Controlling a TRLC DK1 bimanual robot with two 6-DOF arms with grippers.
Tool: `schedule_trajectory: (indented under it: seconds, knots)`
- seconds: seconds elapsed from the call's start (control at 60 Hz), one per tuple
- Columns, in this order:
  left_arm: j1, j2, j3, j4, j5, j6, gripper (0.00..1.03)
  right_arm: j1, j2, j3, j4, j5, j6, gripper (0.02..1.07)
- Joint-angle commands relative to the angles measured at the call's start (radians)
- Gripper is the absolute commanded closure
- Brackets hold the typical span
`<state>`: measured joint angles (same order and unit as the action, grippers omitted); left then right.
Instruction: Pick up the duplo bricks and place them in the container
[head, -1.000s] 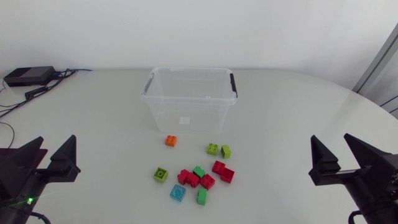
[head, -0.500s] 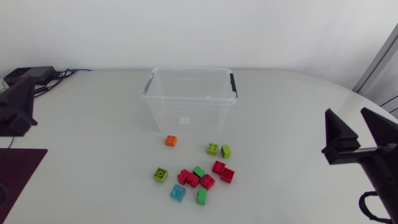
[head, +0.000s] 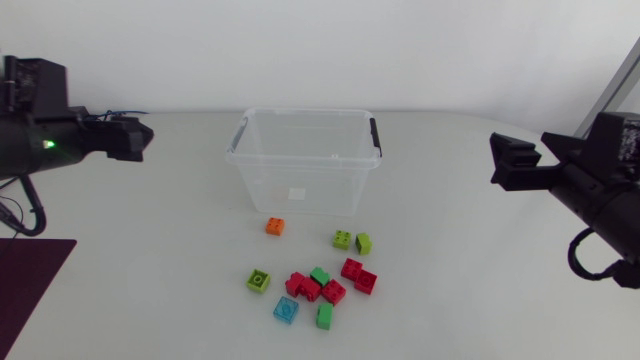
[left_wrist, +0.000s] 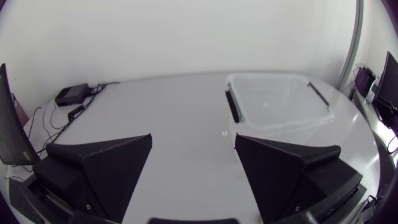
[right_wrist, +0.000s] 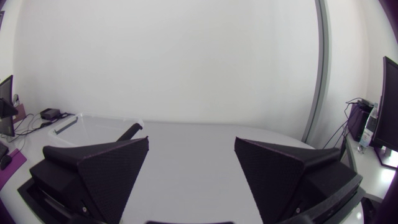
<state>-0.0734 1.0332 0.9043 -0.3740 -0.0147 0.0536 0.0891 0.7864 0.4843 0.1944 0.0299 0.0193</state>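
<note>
Change over the last second: both my arms have swung up out of the lower corners. My left gripper (head: 140, 138) now sits upper left and my right gripper (head: 505, 160) is at the right edge, above the middle. The container and bricks are unmoved.

Left gripper: fingers wide apart, nothing between them.

The clear container (head: 300, 190) stands open at upper centre. Below it on the table, left to right:
- a lime brick (head: 259, 281)
- an orange brick (head: 275, 226) nearest the container wall
- a blue brick (head: 286, 309)
- the red bricks (head: 333, 291) clustered with two green ones
- a lime pair (head: 352, 240)

Right gripper: fingers spread wide, holding nothing.
</note>
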Motion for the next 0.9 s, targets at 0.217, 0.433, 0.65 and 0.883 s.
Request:
schedule_trajectory:
  seconds: [0.217, 0.433, 0.65, 0.883]
  knots:
    - [-0.009, 0.395, 0.104, -0.138, 0.110, 0.417, 0.10, -0.019, 0.306, 0.203, -0.288, -0.016, 0.014, 0.07]
    - [-0.080, 0.429, -0.064, -0.148, 0.240, 0.812, 0.10, -0.048, 0.519, 0.316, -0.504, -0.035, -0.121, 0.07]
    - [-0.167, 0.378, -0.216, -0.146, 0.369, 1.108, 0.10, 0.008, 0.682, 0.389, -0.684, -0.107, -0.392, 0.07]
    - [-0.236, 0.438, -0.159, -0.141, 0.455, 1.212, 0.12, 0.107, 0.680, 0.355, -0.678, -0.174, -0.452, 0.07]
